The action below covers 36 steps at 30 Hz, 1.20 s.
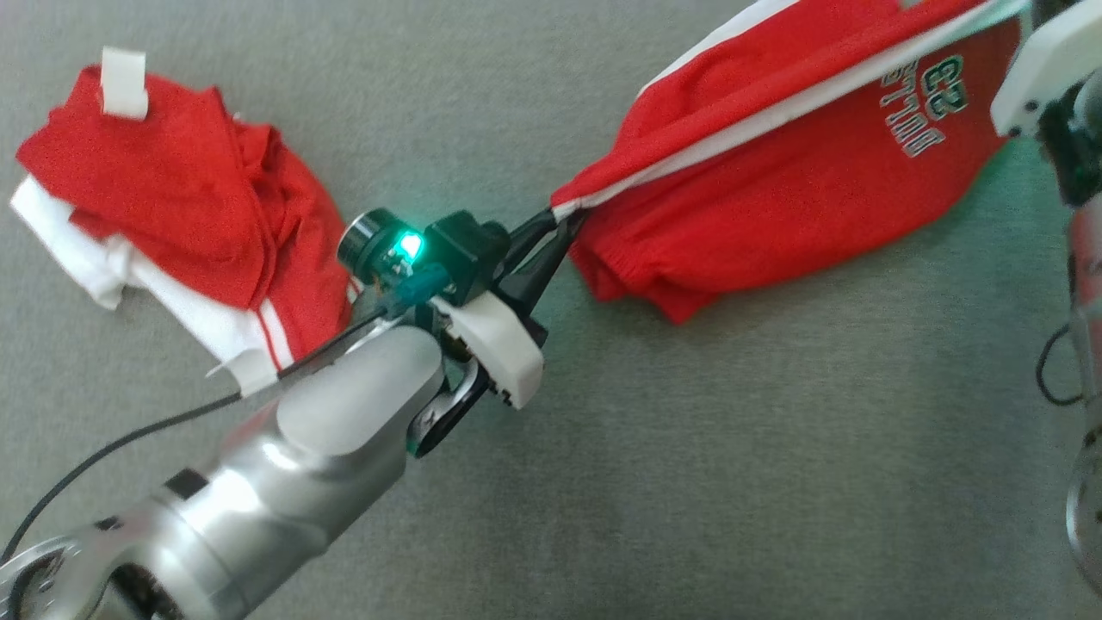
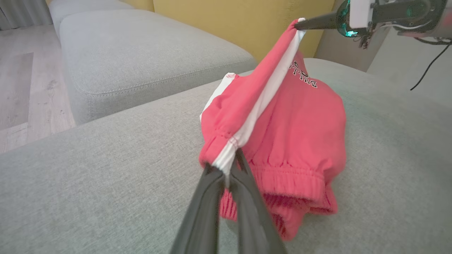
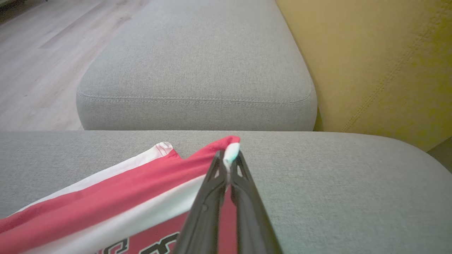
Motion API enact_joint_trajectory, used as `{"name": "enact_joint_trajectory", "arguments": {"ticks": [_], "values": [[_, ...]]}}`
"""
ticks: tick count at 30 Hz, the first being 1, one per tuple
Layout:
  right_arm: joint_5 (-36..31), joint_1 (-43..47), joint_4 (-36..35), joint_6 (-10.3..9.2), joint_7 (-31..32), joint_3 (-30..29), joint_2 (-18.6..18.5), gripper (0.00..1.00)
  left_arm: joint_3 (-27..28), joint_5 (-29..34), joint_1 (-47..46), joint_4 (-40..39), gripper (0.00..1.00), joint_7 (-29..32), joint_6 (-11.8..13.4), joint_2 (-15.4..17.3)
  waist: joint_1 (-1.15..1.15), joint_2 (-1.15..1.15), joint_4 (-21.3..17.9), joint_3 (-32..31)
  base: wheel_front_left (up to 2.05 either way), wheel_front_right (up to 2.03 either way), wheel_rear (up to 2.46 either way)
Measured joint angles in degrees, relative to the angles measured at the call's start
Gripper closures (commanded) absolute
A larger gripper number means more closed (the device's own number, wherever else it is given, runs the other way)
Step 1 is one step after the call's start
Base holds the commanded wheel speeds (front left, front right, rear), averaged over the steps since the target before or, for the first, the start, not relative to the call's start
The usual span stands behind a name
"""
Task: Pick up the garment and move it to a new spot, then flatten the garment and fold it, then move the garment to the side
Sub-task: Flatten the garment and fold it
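So both pincers are pressed together on the red shorts [image 1: 775, 181] right now, left gripper [image 2: 226, 171] pinching the white stripe [image 2: 263, 102] down at the elastic waistband [image 2: 286, 176] end, right gripper [image 3: 229, 158] pinching the same stripe at the leg hem end, so that edge is stretched out like a clothesline. The shorts hang between them over the grey cushion [image 1: 689, 474], with the loose belly of the fabric sagging down and, from the left wrist view, touching the cushion. Looks to me like the carry-to-a-new-spot bit, just short of laying it flat. My take: hold that stripe taut, lower both ends at the same rate, and drag a little sideways as it lands so the bunched part rolls out flat instead of folding under itself. Also steer well away from the other red and white heap [image 1: 172, 198] off to the left. Fabric looks thick and soft, with lettering [image 1: 925, 103] on one leg and the waistband all scrunched
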Motion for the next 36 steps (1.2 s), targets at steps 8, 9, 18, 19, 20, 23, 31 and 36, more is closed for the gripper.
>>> {"name": "enact_joint_trajectory", "arguments": {"ticks": [8,9,18,19,20,23,31,36], "values": [[-3.56,-5.76,7.31,-0.01,-2.93,-0.45,-0.18,1.0,-0.02,0.78,-1.92,3.92,1.0,-1.79,-1.75,-3.09,0.0,0.0,3.51,4.4,0.0,0.0,0.0],[-3.88,-6.19,8.01,-0.01,-3.31,-0.6,-0.31,1.0,-0.04,1.04,-2.04,4.27,1.0,-2.02,-1.79,-3.43,0.0,0.0,3.88,4.78,0.0,0.0,0.0],[-6.68,-10.65,13.59,-0.01,-5.71,-2.55,-1.46,0.0,0.18,1.53,-4.02,7.58,0.24,-3.34,-2.26,-5.99,0.0,0.0,5.99,6.82,0.0,0.0,0.0],[-6.81,-10.84,13.99,-0.01,-6.16,-2.94,-1.48,0.0,0.32,1.53,-4.02,7.99,0.0,-3.48,-2.12,-5.99,-0.01,0.0,5.93,6.71,0.0,0.0,0.0],[-6.82,-11.0,14.28,-0.01,-6.76,-3.46,-1.52,0.0,0.43,1.54,-4.02,8.42,0.0,-3.55,-2.11,-5.98,-0.01,0.0,5.85,6.51,0.0,0.0,0.0],[-6.99,-11.51,15.32,-0.01,-8.25,-4.43,-1.53,0.0,0.83,2.11,-3.91,9.15,0.0,-4.01,-1.59,-5.94,-0.01,0.0,5.48,5.54,0.0,0.0,0.0],[-2.94,-11.5,16.9,-0.01,-14.94,-3.66,-0.21,0.0,5.22,2.02,-1.42,8.71,0.0,-4.53,1.45,-4.26,-0.02,0.0,3.54,1.04,0.0,0.0,0.0],[2.69,-10.1,15.12,-0.01,-20.49,2.1,2.41,0.0,11.66,2.07,2.75,3.98,0.0,-4.68,4.72,-1.74,-0.02,0.0,1.78,-2.86,0.0,0.0,0.0]]}}
